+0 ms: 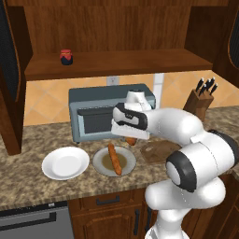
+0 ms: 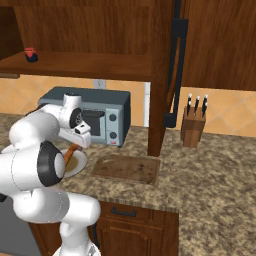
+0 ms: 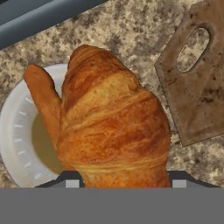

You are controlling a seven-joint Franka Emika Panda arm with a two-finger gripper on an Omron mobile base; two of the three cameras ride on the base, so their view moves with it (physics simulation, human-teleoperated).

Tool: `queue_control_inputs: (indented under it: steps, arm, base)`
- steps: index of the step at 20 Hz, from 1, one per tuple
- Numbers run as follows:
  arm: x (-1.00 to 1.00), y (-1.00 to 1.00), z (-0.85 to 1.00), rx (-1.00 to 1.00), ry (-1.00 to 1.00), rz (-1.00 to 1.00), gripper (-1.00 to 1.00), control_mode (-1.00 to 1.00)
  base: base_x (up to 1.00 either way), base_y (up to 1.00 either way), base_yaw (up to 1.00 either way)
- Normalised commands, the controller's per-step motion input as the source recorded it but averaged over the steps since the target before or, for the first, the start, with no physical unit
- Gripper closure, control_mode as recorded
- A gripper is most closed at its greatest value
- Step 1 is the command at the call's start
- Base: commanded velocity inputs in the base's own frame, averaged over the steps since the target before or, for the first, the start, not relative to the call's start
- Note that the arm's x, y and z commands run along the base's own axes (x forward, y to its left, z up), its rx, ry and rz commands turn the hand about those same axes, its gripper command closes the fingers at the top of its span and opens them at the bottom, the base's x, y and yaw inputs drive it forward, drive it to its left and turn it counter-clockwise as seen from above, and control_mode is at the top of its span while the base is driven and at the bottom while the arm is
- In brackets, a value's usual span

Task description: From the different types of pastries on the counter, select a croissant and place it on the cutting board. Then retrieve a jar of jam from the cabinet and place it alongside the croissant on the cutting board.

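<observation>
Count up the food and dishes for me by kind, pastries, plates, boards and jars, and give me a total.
Pastries: 2, the croissant and the baguette stick
Plates: 2, the white plate and the plate under the stick
Cutting boards: 1, the cutting board
Jars: 1, the jar of jam on the cabinet shelf
Total: 6

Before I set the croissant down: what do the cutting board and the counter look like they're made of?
The cutting board looks like dark-brown wood with a matt, mottled finish and a cut-out handle slot. The counter looks like granite or similar stone: brown-grey speckle; how glossy, I cannot tell. The croissant looks like flaky, golden-brown baked pastry.
</observation>
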Motion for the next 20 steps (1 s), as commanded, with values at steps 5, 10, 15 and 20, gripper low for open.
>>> queue_control_inputs:
  steps: [5,10,15,20]
  arm:
    - [0.00,-0.61,0.00,0.00,0.00,0.01,1.00,-1.00]
    - [0.00,-0.60,0.00,0.00,0.00,0.00,1.00,-1.00]
    - [0.00,-0.64,0.00,0.00,0.00,0.00,1.00,-1.00]
    - [0.00,-0.63,0.00,0.00,0.00,0.00,1.00,-1.00]
  base:
    - [0.00,0.00,0.00]
    - [0.00,0.00,0.00]
    - [0.00,0.00,0.00]
    - [0.00,0.00,0.00]
